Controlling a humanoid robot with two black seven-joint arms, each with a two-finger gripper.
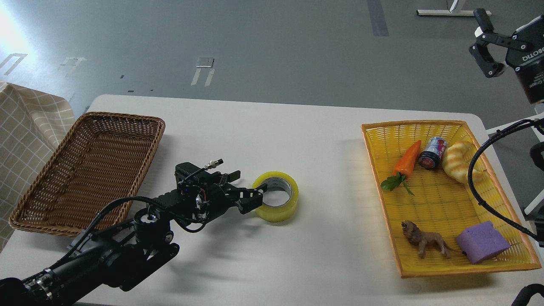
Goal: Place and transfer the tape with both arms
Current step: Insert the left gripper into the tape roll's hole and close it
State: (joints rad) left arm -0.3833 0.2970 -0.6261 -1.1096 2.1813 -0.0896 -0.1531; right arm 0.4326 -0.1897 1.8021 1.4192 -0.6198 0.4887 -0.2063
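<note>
The tape (276,196), a yellow roll with a pale core, lies flat on the white table (323,140) near its middle. My left arm reaches in from the lower left. My left gripper (245,187) is low over the table at the roll's left side, fingers apart. Its near fingertip (254,196) overlaps the roll's left rim; I cannot tell whether it touches. My right gripper (485,44) is raised high at the top right, past the table's edge, open and empty.
A brown wicker basket (140,127) stands at the left. A yellow basket (429,212) at the right holds a carrot, a can, a bread toy, a lion figure and a purple block. A checked cloth (25,127) hangs at the far left.
</note>
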